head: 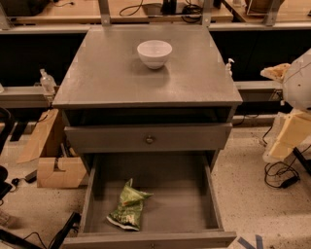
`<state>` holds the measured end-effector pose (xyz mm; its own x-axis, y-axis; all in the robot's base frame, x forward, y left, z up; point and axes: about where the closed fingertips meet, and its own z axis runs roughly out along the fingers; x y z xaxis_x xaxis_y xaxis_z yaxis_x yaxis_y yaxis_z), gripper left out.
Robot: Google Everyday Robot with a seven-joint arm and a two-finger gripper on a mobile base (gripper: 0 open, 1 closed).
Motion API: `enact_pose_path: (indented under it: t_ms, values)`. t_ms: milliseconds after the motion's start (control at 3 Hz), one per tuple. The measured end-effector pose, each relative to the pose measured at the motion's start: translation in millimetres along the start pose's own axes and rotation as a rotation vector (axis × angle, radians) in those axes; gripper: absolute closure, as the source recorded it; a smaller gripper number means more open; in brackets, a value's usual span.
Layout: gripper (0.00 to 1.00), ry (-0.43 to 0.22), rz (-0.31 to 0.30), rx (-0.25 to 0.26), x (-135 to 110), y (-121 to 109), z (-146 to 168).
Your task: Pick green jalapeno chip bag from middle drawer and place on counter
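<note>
While the end effector is in view at the right edge, the green jalapeno chip bag (128, 211) lies crumpled, white-edged.

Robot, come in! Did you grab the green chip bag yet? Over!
Gripper at right edge of view. Green jalapeno chip bag lies front-left in open middle drawer, not yet picked. White bowl on counter; nothing over the bag.

A robotics lab or workshop: cable-strewn wooden benches (63, 12) stand behind a grey metal cabinet (146, 138), with cardboard boxes (53, 170) on the speckled floor (257, 209). The robot's gripper (275, 72) hangs at the right edge.
</note>
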<state>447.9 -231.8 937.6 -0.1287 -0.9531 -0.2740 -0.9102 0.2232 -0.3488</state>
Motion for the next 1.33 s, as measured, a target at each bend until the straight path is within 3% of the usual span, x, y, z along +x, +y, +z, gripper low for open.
enact_pose_path:
  t_ms: [333,667,1000,1333]
  values:
    - [0.00,0.000,0.000,0.000,0.0,0.0,0.0]
    - [0.00,-0.007,0.017,0.002,-2.8,4.4,26.2]
    - [0.00,-0.037,0.070,-0.013,-1.4,24.7,92.7]
    - [0.00,-0.111,0.143,-0.069,11.6,71.8,187.0]
